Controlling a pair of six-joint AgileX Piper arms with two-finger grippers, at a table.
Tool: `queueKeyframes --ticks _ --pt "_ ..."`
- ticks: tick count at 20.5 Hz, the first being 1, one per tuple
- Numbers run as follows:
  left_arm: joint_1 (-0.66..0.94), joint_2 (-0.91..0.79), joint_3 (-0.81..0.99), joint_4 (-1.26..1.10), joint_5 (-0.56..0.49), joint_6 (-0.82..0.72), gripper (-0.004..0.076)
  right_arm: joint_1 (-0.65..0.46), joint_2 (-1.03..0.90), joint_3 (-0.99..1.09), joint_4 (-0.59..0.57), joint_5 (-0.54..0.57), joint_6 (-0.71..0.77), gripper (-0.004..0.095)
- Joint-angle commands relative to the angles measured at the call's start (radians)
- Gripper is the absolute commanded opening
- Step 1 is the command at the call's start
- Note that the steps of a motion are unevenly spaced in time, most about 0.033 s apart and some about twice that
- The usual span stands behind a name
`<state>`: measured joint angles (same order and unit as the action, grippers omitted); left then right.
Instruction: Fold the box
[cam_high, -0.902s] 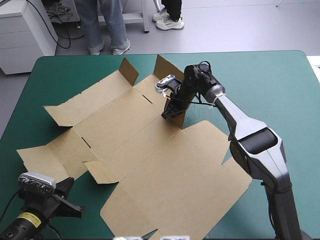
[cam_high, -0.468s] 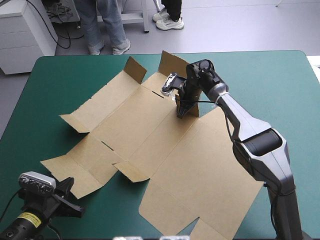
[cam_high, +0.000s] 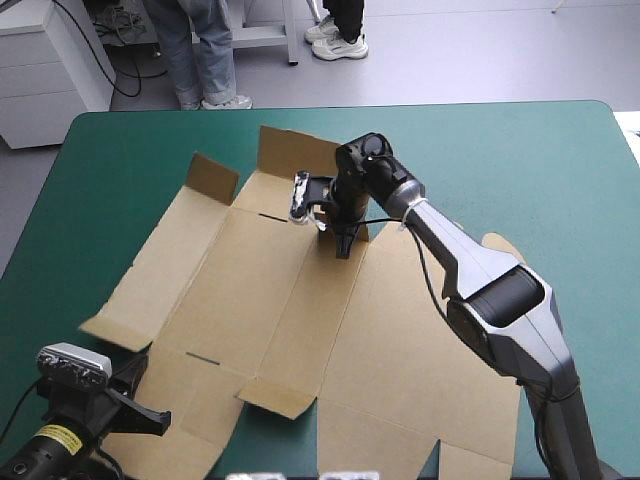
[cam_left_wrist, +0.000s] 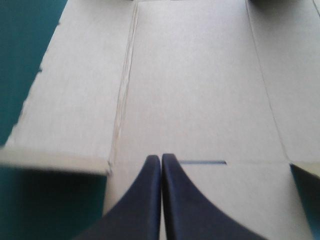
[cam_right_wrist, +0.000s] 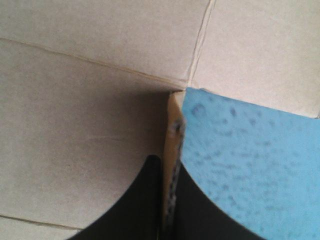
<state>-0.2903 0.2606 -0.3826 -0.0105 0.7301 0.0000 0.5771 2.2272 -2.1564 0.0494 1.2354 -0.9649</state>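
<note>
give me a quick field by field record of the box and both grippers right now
object: box, a brown cut board sheet
state: mostly flat on the teal-green table, far flaps standing up
right arm: right gripper shut on the box, pinching an upright flap edge near the far middle
left arm: left gripper shut, holding nothing, at the box's near left part
ahead of left gripper: a cut slot in the board
folding: walls not yet raised and tucked

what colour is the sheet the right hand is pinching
Plain brown. The box shows best in the high view, against the teal-green cover.
</note>
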Motion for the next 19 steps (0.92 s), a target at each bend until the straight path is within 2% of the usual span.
queueKeyframes --ticks 1,6,9,14,17,19 --pt "-0.003 0.011 -0.024 -0.003 -0.07 -0.006 -0.0008 0.047 -0.08 -0.028 -0.003 0.018 -0.092 -0.0018" --pt "-0.003 0.011 -0.024 -0.003 -0.07 -0.006 -0.0008 0.082 -0.076 -0.028 -0.062 0.018 -0.128 -0.0018" --pt "-0.003 0.011 -0.024 -0.003 -0.07 -0.006 -0.0008 0.071 -0.044 -0.028 -0.176 0.018 -0.111 -0.0018" --pt "-0.003 0.011 -0.024 -0.003 -0.07 -0.006 -0.0008 0.069 -0.018 -0.028 -0.151 0.016 -0.095 -0.0018" --pt "-0.003 0.011 -0.024 -0.003 -0.07 -0.006 -0.0008 0.069 -0.018 -0.028 -0.179 -0.011 -0.06 -0.0008" --pt "-0.003 0.011 -0.024 -0.003 -0.07 -0.006 -0.0008 0.069 -0.018 -0.028 -0.181 -0.011 -0.06 0.0042"
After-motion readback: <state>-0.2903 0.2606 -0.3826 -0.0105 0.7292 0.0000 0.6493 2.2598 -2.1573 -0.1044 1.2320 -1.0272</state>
